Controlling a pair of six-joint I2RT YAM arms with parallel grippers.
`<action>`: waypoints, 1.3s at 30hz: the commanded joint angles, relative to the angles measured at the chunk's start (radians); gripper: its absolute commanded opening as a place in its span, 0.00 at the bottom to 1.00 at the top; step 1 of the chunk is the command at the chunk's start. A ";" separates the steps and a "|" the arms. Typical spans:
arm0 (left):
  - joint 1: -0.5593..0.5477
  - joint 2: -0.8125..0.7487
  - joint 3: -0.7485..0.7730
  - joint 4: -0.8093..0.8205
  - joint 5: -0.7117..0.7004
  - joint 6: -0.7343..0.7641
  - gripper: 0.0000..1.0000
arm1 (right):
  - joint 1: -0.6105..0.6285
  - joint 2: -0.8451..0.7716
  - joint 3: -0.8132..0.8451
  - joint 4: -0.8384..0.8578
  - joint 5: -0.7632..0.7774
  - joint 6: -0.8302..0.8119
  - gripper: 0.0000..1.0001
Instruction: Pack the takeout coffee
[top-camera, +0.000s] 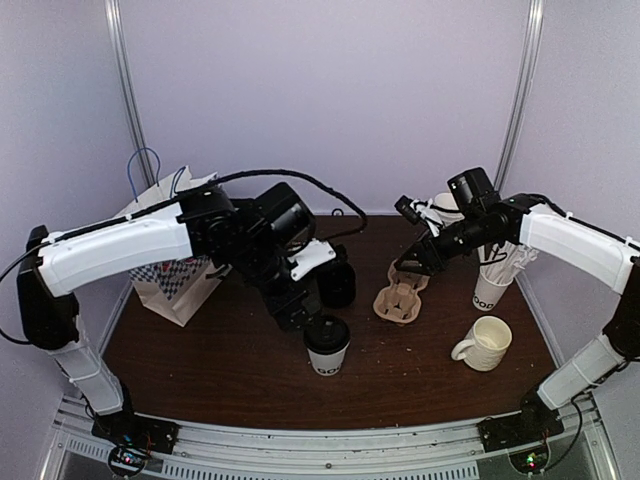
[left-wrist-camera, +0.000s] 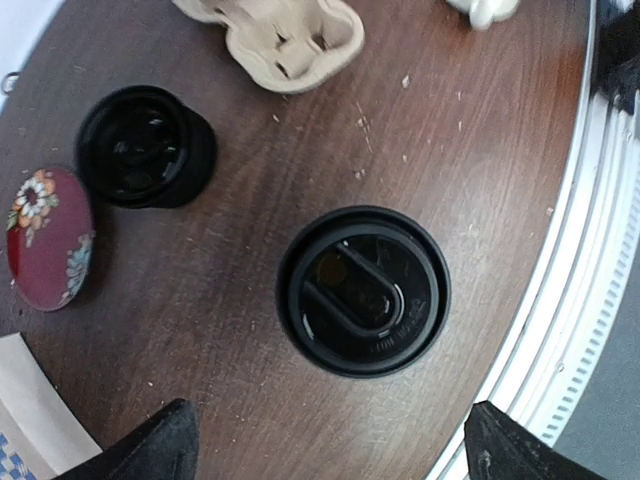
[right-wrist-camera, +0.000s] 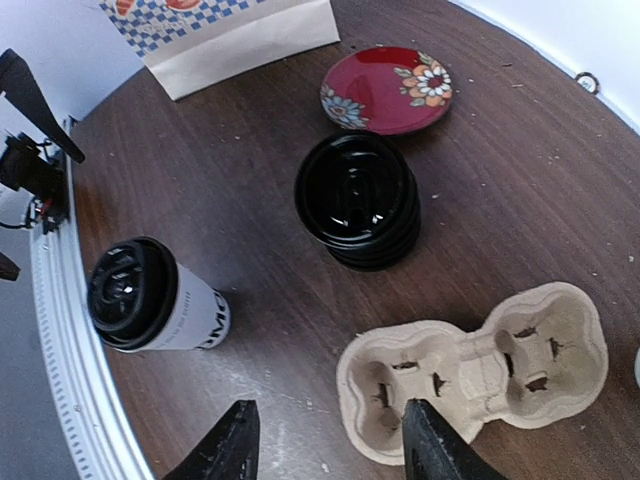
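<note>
One white "GOOD" cup with a black dome lid (top-camera: 327, 345) stands upright at the front middle of the table. In the left wrist view its lid (left-wrist-camera: 363, 290) lies just ahead of my open, empty left gripper (left-wrist-camera: 330, 455), which hovers above it (top-camera: 305, 322). The brown pulp two-cup carrier (top-camera: 400, 297) lies empty right of centre. My right gripper (top-camera: 412, 265) hovers open and empty over the carrier's near end. In the right wrist view one fingertip (right-wrist-camera: 435, 445) overlaps the carrier (right-wrist-camera: 480, 375), and the cup (right-wrist-camera: 150, 300) shows at the left.
A stack of black lids (top-camera: 337, 283) stands behind the cup, left of the carrier. A red flowered plate (right-wrist-camera: 388, 90) lies behind it. A paper bag (top-camera: 175, 270) stands at the left. A stack of lidless white cups (top-camera: 490, 280) and a cream mug (top-camera: 485, 343) are at the right.
</note>
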 joint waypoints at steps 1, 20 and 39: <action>0.050 -0.109 -0.126 0.202 -0.049 -0.128 0.92 | 0.034 0.056 0.071 -0.129 -0.169 0.126 0.50; 0.140 -0.102 -0.432 0.568 0.252 -0.507 0.78 | 0.195 0.306 -0.082 0.108 -0.517 0.430 0.47; 0.140 -0.028 -0.458 0.588 0.308 -0.490 0.61 | 0.234 0.367 -0.064 0.156 -0.582 0.475 0.46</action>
